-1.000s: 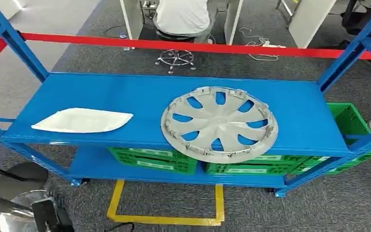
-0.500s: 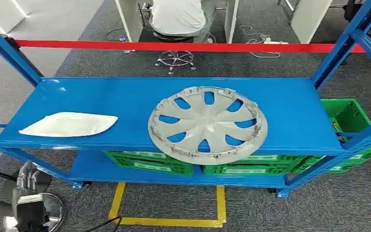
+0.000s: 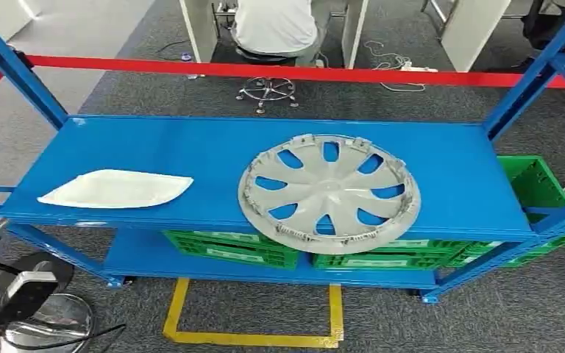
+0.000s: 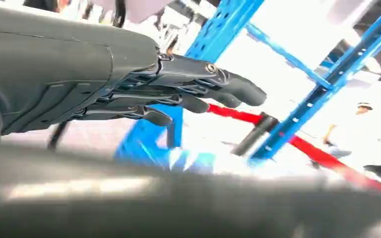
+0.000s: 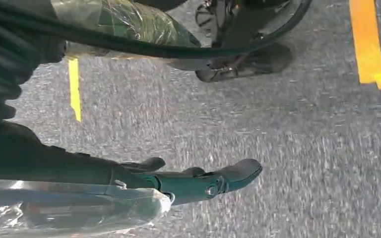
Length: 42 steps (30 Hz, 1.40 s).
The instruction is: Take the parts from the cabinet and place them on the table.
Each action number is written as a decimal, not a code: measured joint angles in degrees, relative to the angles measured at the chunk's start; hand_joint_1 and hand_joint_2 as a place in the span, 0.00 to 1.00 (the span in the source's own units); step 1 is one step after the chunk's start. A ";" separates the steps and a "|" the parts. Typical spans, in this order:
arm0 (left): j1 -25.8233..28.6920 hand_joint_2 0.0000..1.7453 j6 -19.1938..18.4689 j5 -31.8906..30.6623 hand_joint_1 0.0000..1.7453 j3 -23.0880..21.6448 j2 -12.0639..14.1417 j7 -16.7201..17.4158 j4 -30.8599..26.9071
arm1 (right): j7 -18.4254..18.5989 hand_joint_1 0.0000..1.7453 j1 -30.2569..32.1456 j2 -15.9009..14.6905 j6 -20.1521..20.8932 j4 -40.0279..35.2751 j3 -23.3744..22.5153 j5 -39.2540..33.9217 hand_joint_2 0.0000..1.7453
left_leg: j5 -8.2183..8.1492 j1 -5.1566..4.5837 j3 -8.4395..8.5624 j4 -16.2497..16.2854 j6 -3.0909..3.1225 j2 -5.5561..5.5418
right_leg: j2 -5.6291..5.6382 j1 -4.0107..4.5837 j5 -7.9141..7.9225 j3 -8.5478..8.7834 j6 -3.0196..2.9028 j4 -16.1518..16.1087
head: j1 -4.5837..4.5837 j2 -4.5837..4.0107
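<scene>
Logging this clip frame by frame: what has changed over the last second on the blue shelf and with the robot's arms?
The whole head view shifts between frames, so the camera moved, not the parts. The left arm changes position at the lower left, below the shelf. Nothing was grasped or released: the left robot hand holds nothing. The wheel cover and white part lie as before on the blue shelf.

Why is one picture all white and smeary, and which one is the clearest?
Left wrist view: bright light washes out the background behind the left hand, and a dark smear blurs the near edge. Right wrist view: carpet streaked with motion blur around the right hand. Head view: sharpest, with the hubcap crisp and evenly lit.
</scene>
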 joint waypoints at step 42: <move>-28.29 1.00 -8.11 -40.34 0.00 -12.88 27.52 22.74 20.53 | 5.33 0.00 -2.17 -0.13 1.84 -0.37 5.38 5.01 1.00 | 0.37 -0.03 -0.05 0.05 0.51 -1.05 | -1.18 -0.05 0.04 0.19 0.78 -0.28 | 0.04 0.00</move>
